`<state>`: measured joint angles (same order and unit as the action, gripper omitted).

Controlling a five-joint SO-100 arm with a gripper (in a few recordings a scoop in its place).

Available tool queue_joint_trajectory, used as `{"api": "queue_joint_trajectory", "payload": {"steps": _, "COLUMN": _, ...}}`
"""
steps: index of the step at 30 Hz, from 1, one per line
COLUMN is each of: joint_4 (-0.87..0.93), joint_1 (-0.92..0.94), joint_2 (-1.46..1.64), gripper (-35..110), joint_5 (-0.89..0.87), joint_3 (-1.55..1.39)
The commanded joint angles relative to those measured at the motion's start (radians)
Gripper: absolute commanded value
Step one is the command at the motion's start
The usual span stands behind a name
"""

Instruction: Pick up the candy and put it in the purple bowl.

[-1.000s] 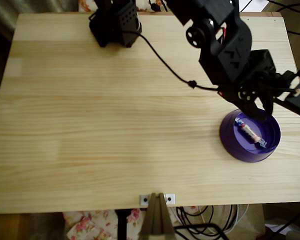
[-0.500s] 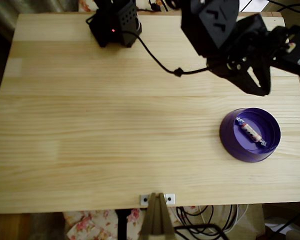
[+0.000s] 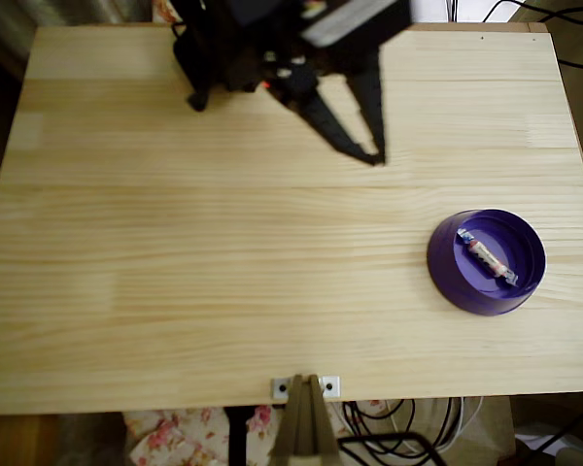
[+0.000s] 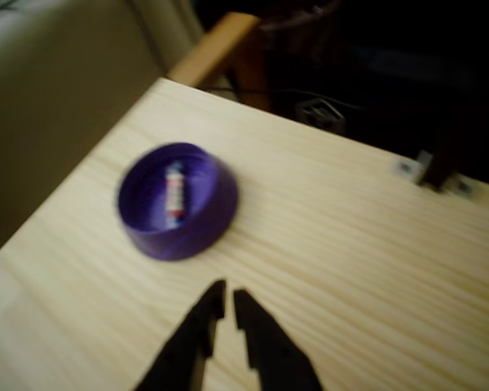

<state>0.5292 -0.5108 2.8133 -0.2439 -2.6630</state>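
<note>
- Your candy (image 3: pixel 486 258) lies flat on the pale floor of the purple bowl (image 3: pixel 445 270), slanted across it with one twisted end near the wall. I judge the placing step done, since nothing is touching it.
- The bowl sits on the surface (image 3: pixel 223 282) near its right edge in the overhead view, upright and open side up. That suits a drop from above.
- Your tool (image 3: pixel 355 146) is well apart from the bowl, up by the arm's base (image 3: pixel 209 58) near the far edge. Both fingers point toward the middle of the surface.
- Tool state: empty. In the wrist view the tool (image 4: pixel 226 308) shows its tips side by side, closed or nearly so. In the overhead view, motion blur there makes the exact opening hard to read.
- Materials: the bowl is round, shallow purple plastic with a low wall and a paler flat bottom. It is likely light and would slide if nudged.
- The candy is a small thin roll in a white and reddish wrapper with bluish twisted ends. The wrapper looks crinkly and light.
- The surface is pale wood with long grain lines running left to right, smooth and matte.
- The fingers (image 4: pixel 269 350) are dark, tapered and rigid.
</note>
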Motion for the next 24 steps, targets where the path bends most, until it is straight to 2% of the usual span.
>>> {"api": "queue_joint_trajectory", "payload": {"steps": 1, "joint_4": 0.071, "joint_1": 0.064, "joint_2": 0.169, "gripper": -1, "joint_5": -0.051, "joint_3": -0.043}}
{"api": "queue_joint_trajectory", "payload": {"steps": 7, "joint_4": 0.216, "joint_1": 0.178, "joint_2": 0.457, "gripper": -1, "joint_5": -0.048, "joint_3": -0.193}}
{"api": "queue_joint_trajectory", "payload": {"steps": 11, "joint_4": 0.296, "joint_1": 0.227, "joint_2": 0.485, "gripper": -1, "joint_5": 0.014, "joint_3": -0.199}}
{"api": "queue_joint_trajectory", "payload": {"steps": 15, "joint_4": 0.298, "joint_1": 0.268, "joint_2": 0.485, "gripper": 0, "joint_5": 0.072, "joint_3": -0.238}}
{"api": "queue_joint_trajectory", "payload": {"steps": 20, "joint_4": 0.247, "joint_1": 0.37, "joint_2": 0.485, "gripper": 0, "joint_5": 0.031, "joint_3": -0.336}}
{"api": "queue_joint_trajectory", "payload": {"steps": 24, "joint_4": 0.256, "joint_1": 0.436, "joint_2": 0.485, "gripper": 0, "joint_5": 0.143, "joint_3": -0.351}}
